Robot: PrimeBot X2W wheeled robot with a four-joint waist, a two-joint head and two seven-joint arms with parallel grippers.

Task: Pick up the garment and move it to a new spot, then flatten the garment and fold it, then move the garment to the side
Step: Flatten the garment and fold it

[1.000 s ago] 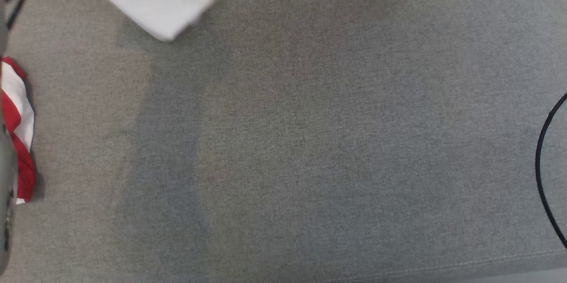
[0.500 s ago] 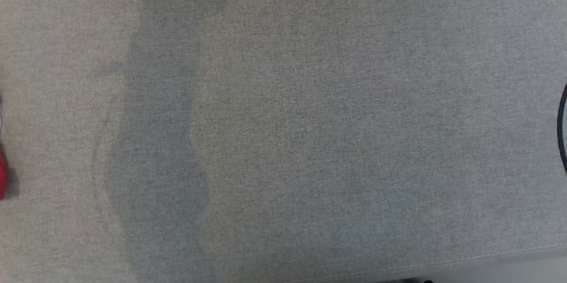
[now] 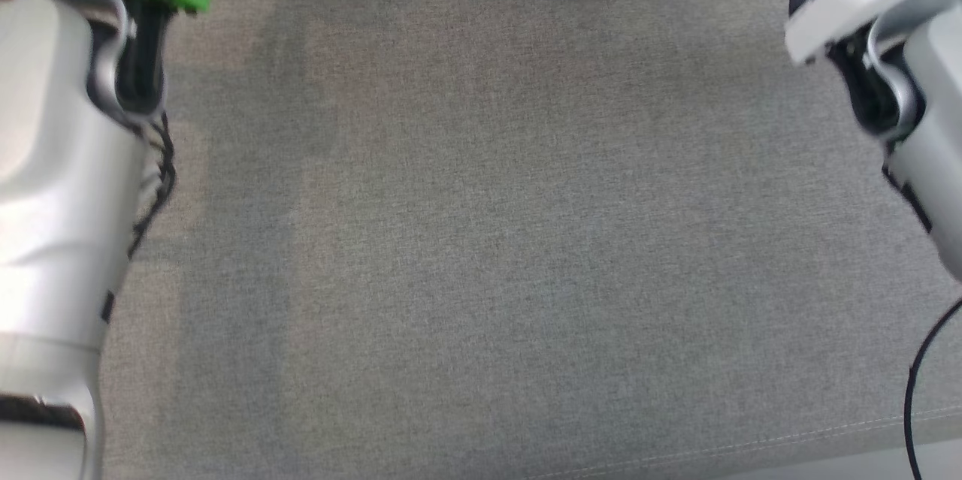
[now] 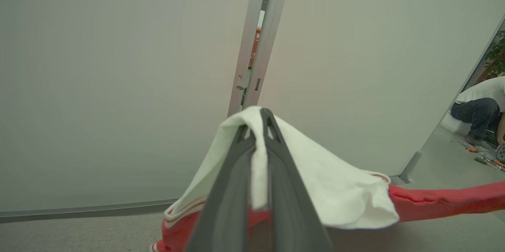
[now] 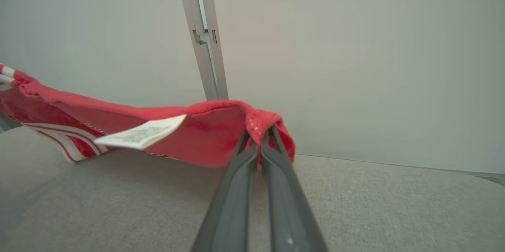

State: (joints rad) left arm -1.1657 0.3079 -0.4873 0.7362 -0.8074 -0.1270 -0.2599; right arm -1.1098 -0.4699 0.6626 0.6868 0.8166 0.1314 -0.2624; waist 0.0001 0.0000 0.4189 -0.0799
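Now | my left tool (image 4: pixel 256 124) clamped on a white part of the garment (image 4: pixel 327 181), my right tool (image 5: pixel 258 133) on its red edge | garment slung between them above the surface (image 3: pixel 481 240) | soft, light, droops: best gripped at corners.

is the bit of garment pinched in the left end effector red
No, the left end effector is shut on a white part of the garment; the red fabric lies lower.

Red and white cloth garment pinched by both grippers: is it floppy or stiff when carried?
Probably floppy: the red and white cloth garment hangs slack between the left gripper and right gripper and drapes over their tips. Likely light, since thin pinches at two edges hold it. Its lower edge may drag on the grey fabric surface.
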